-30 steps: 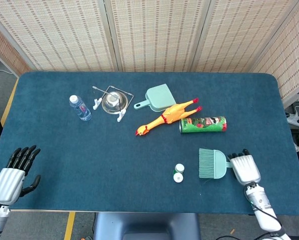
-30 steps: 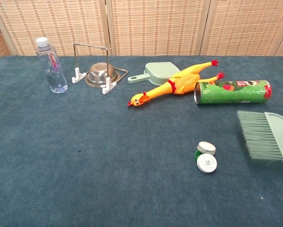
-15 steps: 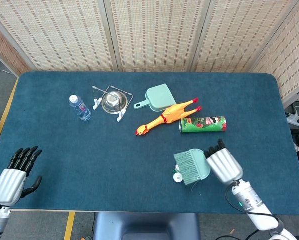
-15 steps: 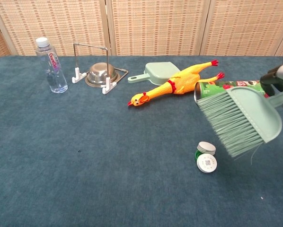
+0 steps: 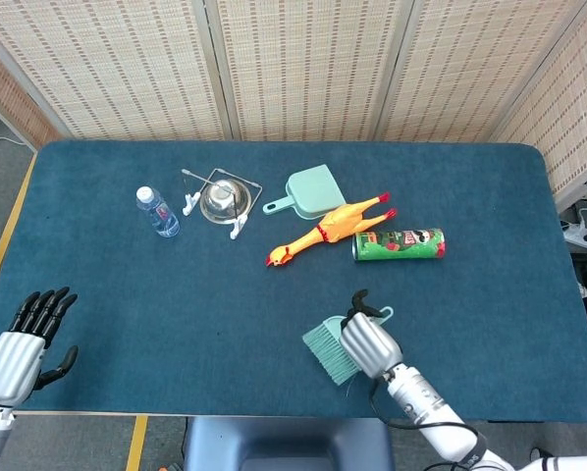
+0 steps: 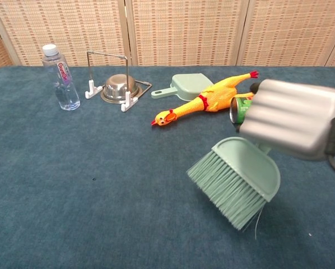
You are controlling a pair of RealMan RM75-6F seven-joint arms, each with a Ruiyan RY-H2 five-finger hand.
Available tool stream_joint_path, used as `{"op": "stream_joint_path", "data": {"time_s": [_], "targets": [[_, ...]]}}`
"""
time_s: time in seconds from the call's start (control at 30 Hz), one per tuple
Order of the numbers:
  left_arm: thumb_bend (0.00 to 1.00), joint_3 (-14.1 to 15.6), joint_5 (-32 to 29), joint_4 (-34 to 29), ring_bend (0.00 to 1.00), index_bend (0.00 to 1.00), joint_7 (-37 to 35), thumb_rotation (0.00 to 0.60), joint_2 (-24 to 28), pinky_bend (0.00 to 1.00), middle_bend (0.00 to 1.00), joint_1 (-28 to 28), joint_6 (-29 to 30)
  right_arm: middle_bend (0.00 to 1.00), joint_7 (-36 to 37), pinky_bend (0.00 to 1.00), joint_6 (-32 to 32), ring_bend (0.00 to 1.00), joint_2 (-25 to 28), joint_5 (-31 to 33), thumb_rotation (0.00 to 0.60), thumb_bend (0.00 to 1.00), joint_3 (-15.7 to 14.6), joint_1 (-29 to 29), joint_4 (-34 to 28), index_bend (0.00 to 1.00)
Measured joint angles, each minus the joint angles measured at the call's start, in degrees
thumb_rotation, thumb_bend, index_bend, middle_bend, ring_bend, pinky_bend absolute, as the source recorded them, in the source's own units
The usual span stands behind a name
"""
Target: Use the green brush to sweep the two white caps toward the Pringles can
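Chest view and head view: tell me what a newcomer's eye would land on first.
The right hand fills the near right of the chest view, holding the green brush with its bristles pointing down and left above the blue table. Behind it, the yellow rubber chicken lies diagonally mid-table, next to the Pringles can on its side. The white caps are hidden in both views.

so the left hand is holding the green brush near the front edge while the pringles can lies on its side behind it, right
Not quite: the right hand holds the green brush, not the left. The head view shows it, with the left hand empty at the table's front left corner. The rest stands: the brush is near the front edge and the Pringles can lies on its side behind it.
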Motion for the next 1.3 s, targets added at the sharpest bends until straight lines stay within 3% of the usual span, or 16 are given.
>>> {"op": "stream_joint_path", "data": {"time_s": [0.17,0.47,1.3], "targets": [[0.41,-0.01,-0.09,0.22,0.00,0.00,-0.32,0.600,0.08,0.04,0.00,0.12,0.13,0.83,-7.24,0.30,3.37,0.56,-5.17,7.82,0.600,0.49,-0.98,4.40,0.52,0.91],[0.41,-0.04,-0.23,0.06,0.00,0.00,0.27,0.600,-0.04,0.03,0.00,-0.03,-0.33,0.83,-12.11,0.30,9.18,0.56,-7.73,15.41,0.600,0.49,-2.78,10.03,3.57,0.91],[0.41,-0.42,-1.32,-0.09,0.00,0.00,1.99,0.600,-0.60,0.04,0.00,0.03,-1.01,0.83,-14.49,0.30,17.25,0.57,-8.63,16.52,0.600,0.49,-13.31,13.22,15.99,0.91]]}}
